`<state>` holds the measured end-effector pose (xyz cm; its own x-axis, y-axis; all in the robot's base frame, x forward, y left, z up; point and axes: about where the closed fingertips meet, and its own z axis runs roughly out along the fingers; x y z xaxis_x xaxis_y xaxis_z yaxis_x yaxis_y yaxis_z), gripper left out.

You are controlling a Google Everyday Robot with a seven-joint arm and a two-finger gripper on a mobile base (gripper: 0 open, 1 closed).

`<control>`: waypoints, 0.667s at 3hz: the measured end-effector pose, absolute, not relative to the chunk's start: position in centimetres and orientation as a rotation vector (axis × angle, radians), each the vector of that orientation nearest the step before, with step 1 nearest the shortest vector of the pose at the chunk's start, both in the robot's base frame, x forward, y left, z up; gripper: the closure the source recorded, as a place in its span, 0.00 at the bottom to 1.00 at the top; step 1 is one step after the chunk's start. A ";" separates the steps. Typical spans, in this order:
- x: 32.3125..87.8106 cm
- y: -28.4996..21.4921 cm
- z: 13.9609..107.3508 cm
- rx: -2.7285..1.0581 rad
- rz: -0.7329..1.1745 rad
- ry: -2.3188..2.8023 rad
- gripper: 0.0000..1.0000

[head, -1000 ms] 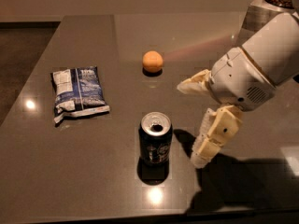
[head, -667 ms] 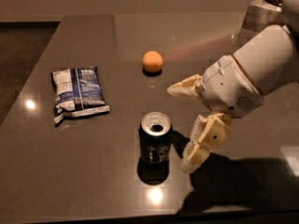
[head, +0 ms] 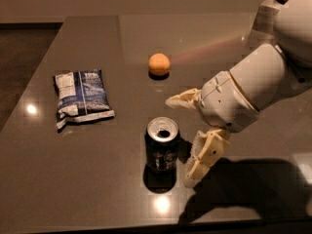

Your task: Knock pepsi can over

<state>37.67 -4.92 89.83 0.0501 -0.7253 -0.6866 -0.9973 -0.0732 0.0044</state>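
- Dark, glossy table carries three things and throws back the lamp glare near its front edge.
- Bag, blue-white and crinkled, lies flat toward the left edge, well apart from the rest.
- Orange sits mid-table, nearer the far edge, beyond the can and clear of it.
- Can stands upright near the front edge, about midway along it, silver top up with the mouth showing open.
- Gripper hangs just beside the can on its right. Its fingers are spread wide and hold nothing. One finger reaches over behind the can; the other finger points down close to the can's right side. I cannot tell whether it touches.
- Handling, as a judgement: the can is likely light, perhaps part empty. It is stiff but thin-walled, and slick on this polished top, so a low shove may slide it rather than tip it.
- No hold is needed. A push high on the wall, near the rim, should topple it leftward into bare table, short of the bag.
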 end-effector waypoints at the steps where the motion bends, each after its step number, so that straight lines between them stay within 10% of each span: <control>1: 37.6 -4.4 89.0 -1.860 0.752 1.710 0.00; 2: 37.3 -3.4 89.0 -1.864 0.801 1.677 0.07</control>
